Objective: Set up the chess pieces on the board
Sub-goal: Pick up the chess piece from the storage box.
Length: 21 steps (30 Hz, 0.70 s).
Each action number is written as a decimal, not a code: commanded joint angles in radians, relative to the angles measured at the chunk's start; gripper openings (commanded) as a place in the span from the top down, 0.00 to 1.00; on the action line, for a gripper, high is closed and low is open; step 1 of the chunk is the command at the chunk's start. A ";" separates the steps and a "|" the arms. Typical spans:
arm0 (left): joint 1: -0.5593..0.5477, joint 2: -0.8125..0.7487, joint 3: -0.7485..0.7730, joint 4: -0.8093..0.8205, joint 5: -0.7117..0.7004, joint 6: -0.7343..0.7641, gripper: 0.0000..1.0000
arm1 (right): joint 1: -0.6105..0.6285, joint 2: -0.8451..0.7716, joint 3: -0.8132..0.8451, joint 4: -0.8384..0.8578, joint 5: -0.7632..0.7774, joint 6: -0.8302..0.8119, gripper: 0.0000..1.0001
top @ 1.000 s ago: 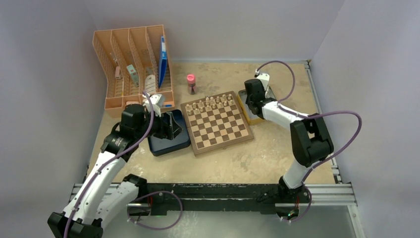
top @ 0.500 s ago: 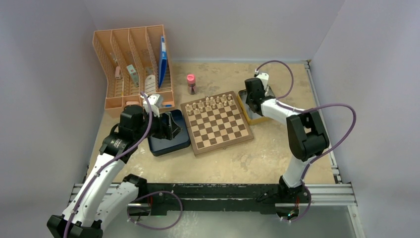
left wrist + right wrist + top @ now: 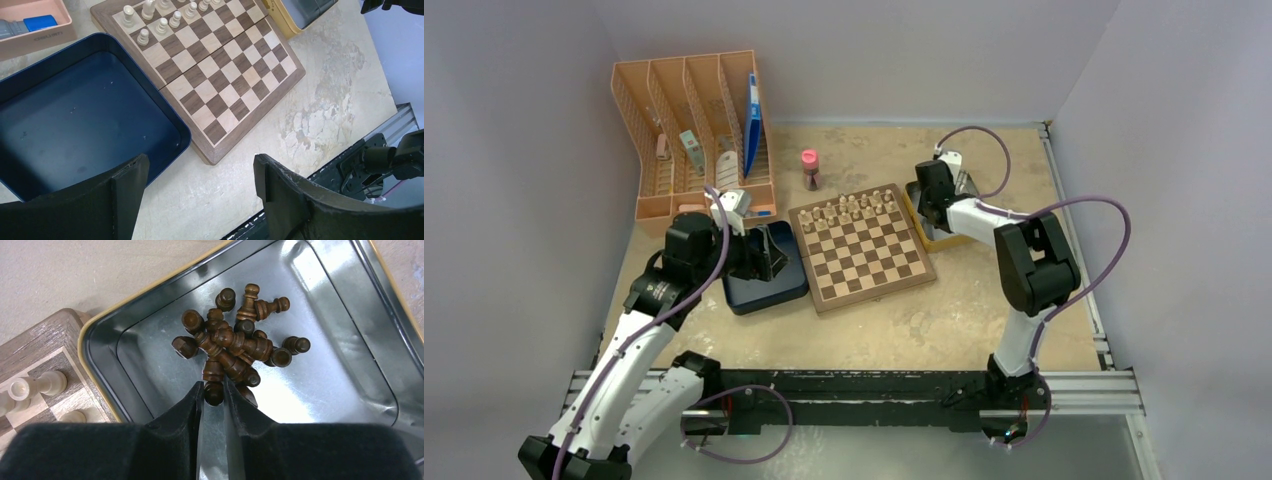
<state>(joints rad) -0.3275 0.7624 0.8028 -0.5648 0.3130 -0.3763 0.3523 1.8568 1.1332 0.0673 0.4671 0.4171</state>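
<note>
Several dark brown chess pieces lie heaped in a yellow-rimmed metal tin just right of the board. My right gripper reaches down into the tin, and its fingers press both sides of one dark piece at the near edge of the heap. Pale cream pieces stand along the far rows of the board. My left gripper hangs open and empty over the dark blue box, beside the board.
An orange file organizer stands at the back left, with a pink-capped bottle behind the board. The blue box lies against the board's left side. A black rail runs along the near table edge.
The right gripper's jaws have narrowed onto a dark piece in the tin, and the right arm's elbow has swung left. The left arm has barely moved.
</note>
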 commanded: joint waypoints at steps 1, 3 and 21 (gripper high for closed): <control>0.006 -0.021 0.001 0.009 -0.027 -0.021 0.23 | -0.007 -0.012 0.041 0.021 -0.003 -0.017 0.78; 0.005 -0.020 0.002 0.009 -0.035 -0.021 0.23 | -0.007 -0.014 0.041 0.021 0.001 -0.018 0.80; 0.005 -0.010 0.001 0.018 0.002 -0.012 0.22 | -0.002 -0.157 0.024 -0.053 0.056 -0.002 0.86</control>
<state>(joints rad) -0.3275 0.7551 0.8028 -0.5678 0.2871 -0.3832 0.3523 1.7672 1.1351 0.0280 0.5018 0.4164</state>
